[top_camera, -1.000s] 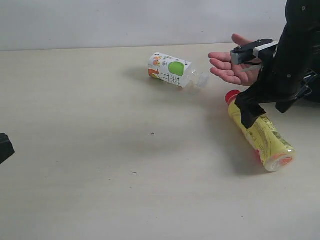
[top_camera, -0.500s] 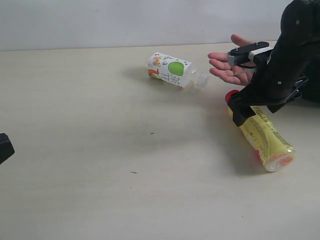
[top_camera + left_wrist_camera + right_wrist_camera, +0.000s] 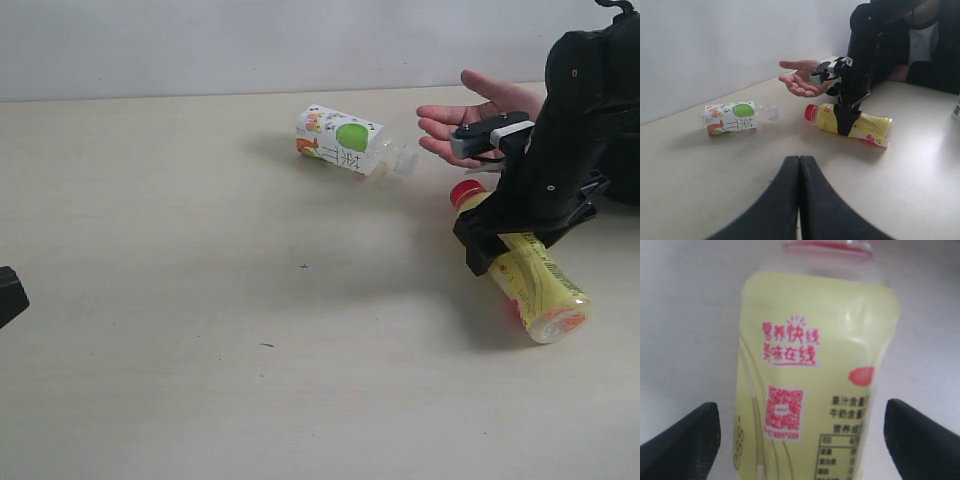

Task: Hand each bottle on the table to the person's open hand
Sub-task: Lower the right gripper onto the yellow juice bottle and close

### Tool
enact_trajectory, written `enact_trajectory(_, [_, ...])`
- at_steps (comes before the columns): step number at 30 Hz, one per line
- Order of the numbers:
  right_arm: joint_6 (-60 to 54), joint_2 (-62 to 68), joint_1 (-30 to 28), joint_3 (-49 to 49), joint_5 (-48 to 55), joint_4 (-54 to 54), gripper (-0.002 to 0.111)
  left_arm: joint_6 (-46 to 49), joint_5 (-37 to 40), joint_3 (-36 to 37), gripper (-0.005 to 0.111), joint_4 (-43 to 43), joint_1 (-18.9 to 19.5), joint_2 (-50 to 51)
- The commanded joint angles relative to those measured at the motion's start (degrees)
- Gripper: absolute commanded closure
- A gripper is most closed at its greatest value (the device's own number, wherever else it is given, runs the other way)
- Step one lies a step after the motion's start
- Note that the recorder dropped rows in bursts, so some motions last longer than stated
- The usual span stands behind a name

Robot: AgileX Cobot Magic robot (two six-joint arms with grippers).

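Right wrist view shows the right gripper [image 3: 805,440] with its fingers [image 3: 690,432] spread wide either side of the yellow bottle [image 3: 815,365], not clamping it. Only the left wrist view shows the left gripper [image 3: 800,172] pressed shut, holding nothing, and a pale object [image 3: 956,106] at the picture's edge, possibly another bottle. Two bottles lie plainly on the table [image 3: 200,350]: the yellow one at the right and a green-labelled bottle [image 3: 345,140] farther back. One open hand [image 3: 470,125] lies palm up just beyond the yellow bottle's red cap.

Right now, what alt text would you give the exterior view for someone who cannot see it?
The right claw, open, straddles a yellow red-capped bottle lying on the pale table, near a person's open palm-up hand. A clear green-labelled bottle lies on its side further left.
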Motion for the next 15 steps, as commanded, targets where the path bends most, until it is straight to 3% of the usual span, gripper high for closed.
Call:
enact_trajectory(1, [0.1,0.1,0.1,0.2,-0.2,0.1,0.024,-0.1,-0.3,0.1,0.107,-0.3,0.1,-0.2])
enact_trajectory(9, [0.2,0.1,0.1,0.2,2.3,1.1,0.028,-0.1,-0.3,0.1,0.107,-0.3,0.1,-0.2])
enact_trajectory(15, [0.8,0.1,0.1,0.2,2.6,1.1,0.058,-0.1,-0.3,0.1,0.107,-0.3,0.1,-0.2])
